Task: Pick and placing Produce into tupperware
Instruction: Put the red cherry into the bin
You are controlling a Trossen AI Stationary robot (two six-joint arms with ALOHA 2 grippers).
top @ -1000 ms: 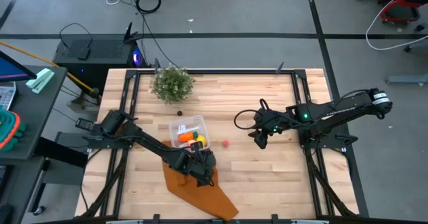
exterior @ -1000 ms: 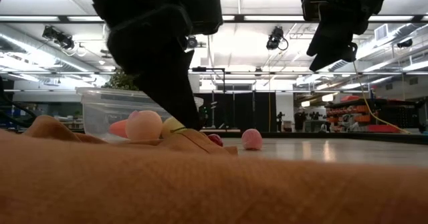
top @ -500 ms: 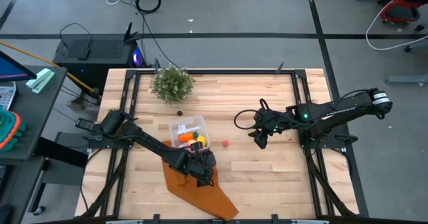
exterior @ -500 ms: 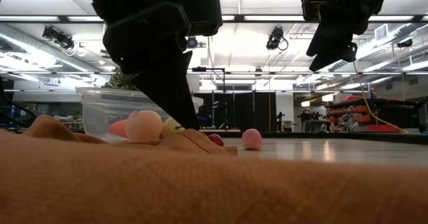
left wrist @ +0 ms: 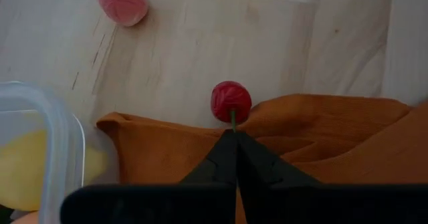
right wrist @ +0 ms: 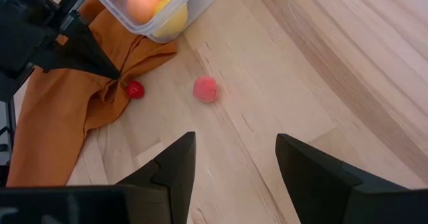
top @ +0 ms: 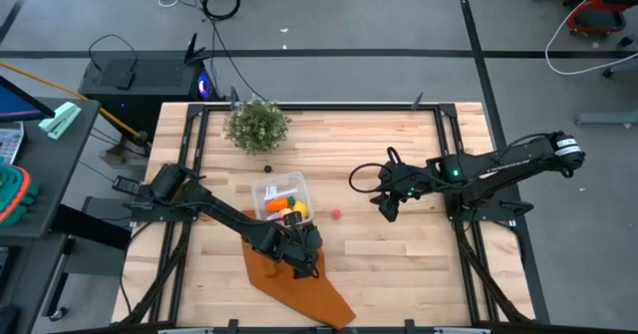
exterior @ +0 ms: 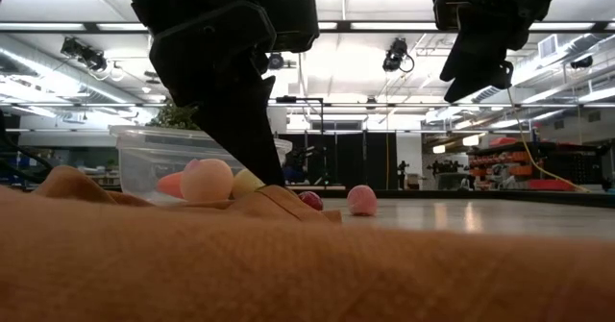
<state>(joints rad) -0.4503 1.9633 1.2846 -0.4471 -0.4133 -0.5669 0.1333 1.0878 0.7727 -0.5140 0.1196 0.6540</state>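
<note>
The left pincer [left wrist: 233, 134] is pinching the thin green stem of a small red cherry [left wrist: 231, 101], its fingers closed to a point on the stem. The cherry is lying on the worktop [top: 399, 244] at the edge of the rust-orange cloth [left wrist: 321, 144], which is probably why the stem is being taken instead of the round body. Just beside it, the tupperware [top: 281, 196] is sitting with an orange ball [right wrist: 144, 1] and a yellow lemon [right wrist: 170, 15] already inside, so the carry looks short. A pink piece [top: 337, 214] is waiting on bare wood between the arms. The right pincer [right wrist: 234, 158] is hovering above the worktop with fingers apart, holding nothing.
</note>
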